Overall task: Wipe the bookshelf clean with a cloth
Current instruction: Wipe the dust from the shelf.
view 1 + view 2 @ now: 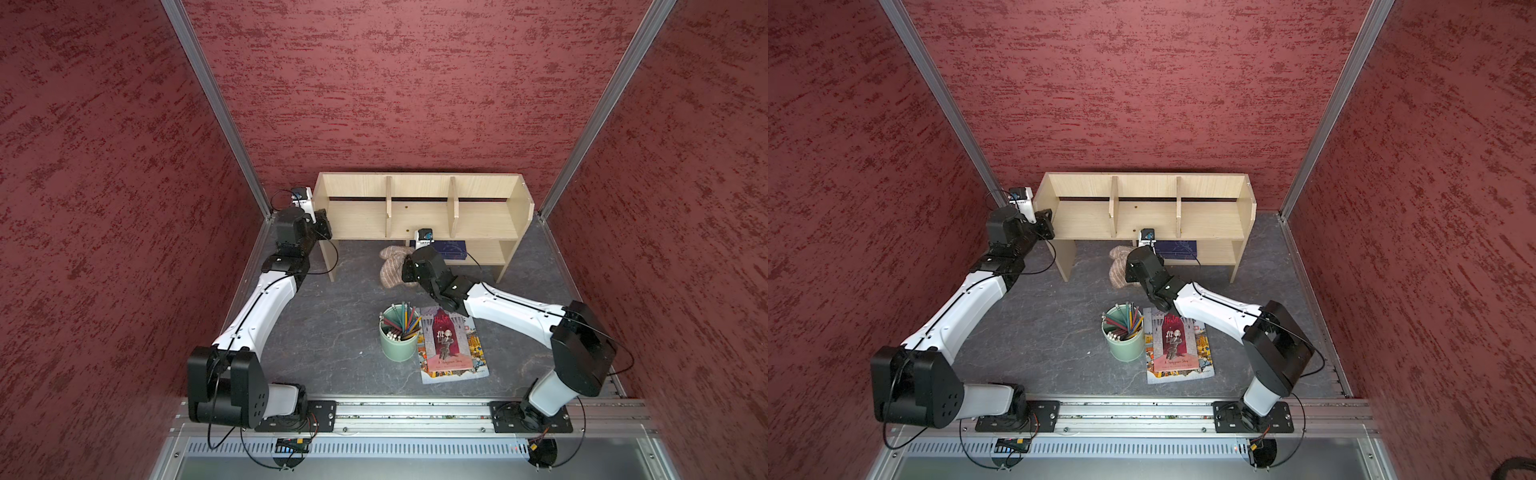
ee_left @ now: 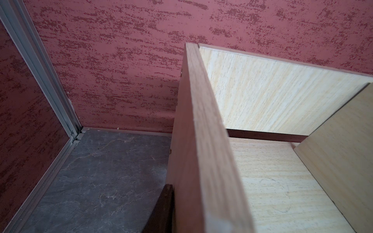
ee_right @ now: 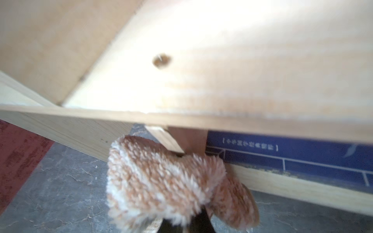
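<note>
The light-wood bookshelf [image 1: 419,208] [image 1: 1142,210] stands against the back wall in both top views. My left gripper [image 1: 321,224] [image 2: 191,219] is shut on its left side panel [image 2: 201,141]; a dark finger [image 2: 166,209] presses the panel's outer face. The beige-and-brown cloth [image 1: 392,266] [image 1: 1119,266] [image 3: 161,181] hangs bunched from my right gripper [image 1: 406,269] [image 3: 181,227], which is shut on it. The cloth sits just in front of and below the front edge of the main shelf board [image 3: 222,70], at the middle compartment, close to the small lower shelf.
A dark blue book [image 1: 451,248] [image 3: 292,155] lies on the lower shelf. A green pencil cup [image 1: 399,338] and a colourful illustrated book [image 1: 453,345] sit on the grey floor nearer the front. Red walls close in on three sides.
</note>
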